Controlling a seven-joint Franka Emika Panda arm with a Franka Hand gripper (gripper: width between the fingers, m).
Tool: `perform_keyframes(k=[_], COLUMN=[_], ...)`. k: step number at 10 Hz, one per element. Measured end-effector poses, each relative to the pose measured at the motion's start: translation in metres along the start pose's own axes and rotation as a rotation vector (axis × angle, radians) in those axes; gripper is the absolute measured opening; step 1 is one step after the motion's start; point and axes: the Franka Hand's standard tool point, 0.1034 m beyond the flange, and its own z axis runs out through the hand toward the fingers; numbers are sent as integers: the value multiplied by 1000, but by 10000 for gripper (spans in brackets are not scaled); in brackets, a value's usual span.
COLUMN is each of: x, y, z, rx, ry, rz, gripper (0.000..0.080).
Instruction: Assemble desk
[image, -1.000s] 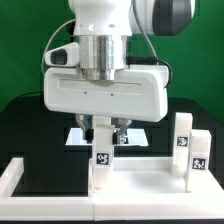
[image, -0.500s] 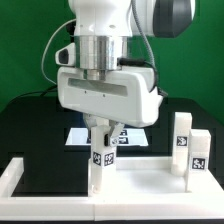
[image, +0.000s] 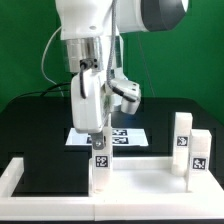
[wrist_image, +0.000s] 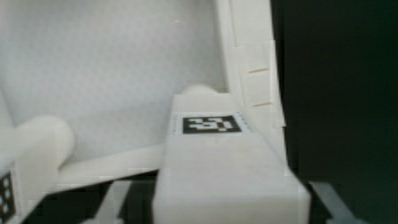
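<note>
- the claw (image: 100, 138) sits on an upright leg (image: 100, 165), blocking that spot.
- two more legs (image: 188, 145) stand near the exterior view's right.
- the top panel (image: 140, 180) between them lies bare.

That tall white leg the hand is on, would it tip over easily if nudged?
Probably not: the leg stands upright, tall and narrow, but is being screwed into the desk top, so a sideways push would hardly topple it. It looks like stiff, light plastic, unlikely to bend. The hand sits at its top end.
</note>
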Motion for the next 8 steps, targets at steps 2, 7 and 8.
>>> perform_keyframes(k=[2, 7, 8], x=[1, -9, -9], y=[0, -2, -2], z=[0, 2, 2], rx=[0, 12, 11], ry=[-2, 20, 21], rz=[-77, -870, -942], gripper=[564, 649, 649])
